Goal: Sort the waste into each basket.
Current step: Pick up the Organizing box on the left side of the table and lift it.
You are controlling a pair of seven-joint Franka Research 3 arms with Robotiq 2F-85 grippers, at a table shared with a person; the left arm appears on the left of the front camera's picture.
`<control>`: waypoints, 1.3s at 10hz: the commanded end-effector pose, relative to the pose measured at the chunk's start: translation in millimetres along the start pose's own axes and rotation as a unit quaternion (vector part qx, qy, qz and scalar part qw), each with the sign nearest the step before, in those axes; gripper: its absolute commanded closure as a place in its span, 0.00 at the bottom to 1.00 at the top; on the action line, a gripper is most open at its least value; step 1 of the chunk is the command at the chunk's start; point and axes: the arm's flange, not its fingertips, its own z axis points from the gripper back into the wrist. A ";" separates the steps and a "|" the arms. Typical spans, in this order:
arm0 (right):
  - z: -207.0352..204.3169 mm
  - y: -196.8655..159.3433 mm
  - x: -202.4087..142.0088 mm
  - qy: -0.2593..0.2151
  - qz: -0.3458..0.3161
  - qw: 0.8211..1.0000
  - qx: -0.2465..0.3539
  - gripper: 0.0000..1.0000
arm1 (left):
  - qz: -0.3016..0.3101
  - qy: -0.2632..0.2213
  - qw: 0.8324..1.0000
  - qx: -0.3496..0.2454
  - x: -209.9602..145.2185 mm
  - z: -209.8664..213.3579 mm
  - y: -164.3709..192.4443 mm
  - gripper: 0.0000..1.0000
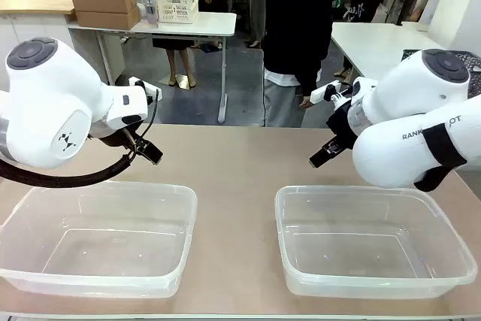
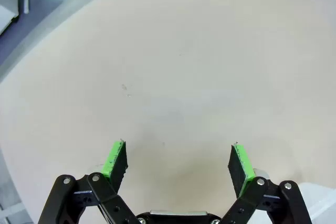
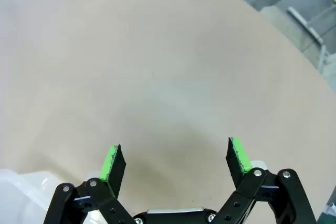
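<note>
Just beyond the far rim of the left clear tub (image 1: 98, 189), the left hand (image 1: 150, 153) hangs spread and empty over bare tabletop (image 1: 233, 163). To that tub's right sits a second clear tub (image 1: 353, 192), and just beyond its far rim hangs the right hand (image 1: 322, 157), likewise spread. Where the waste and baskets lie cannot be told. Either arm, reaching low, might clip a tub rim and shove it.

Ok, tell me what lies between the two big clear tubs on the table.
Nothing lies there. In the front view the strip of tan table between the left tub and the right tub is bare.
</note>
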 end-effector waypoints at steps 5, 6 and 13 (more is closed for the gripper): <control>0.0 0.0 0.0 0.000 0.000 1.000 0.000 0.00 | 0.000 0.000 1.000 0.000 0.0 0.0 0.0 0.00; 0.0 0.0 0.0 0.000 0.000 1.000 0.000 0.00 | 0.000 0.000 1.000 0.000 0.0 0.0 0.0 0.00; 0.0 0.1 0.0 0.000 0.000 1.000 0.000 0.00 | 0.000 0.000 1.000 0.000 0.0 0.0 0.0 0.00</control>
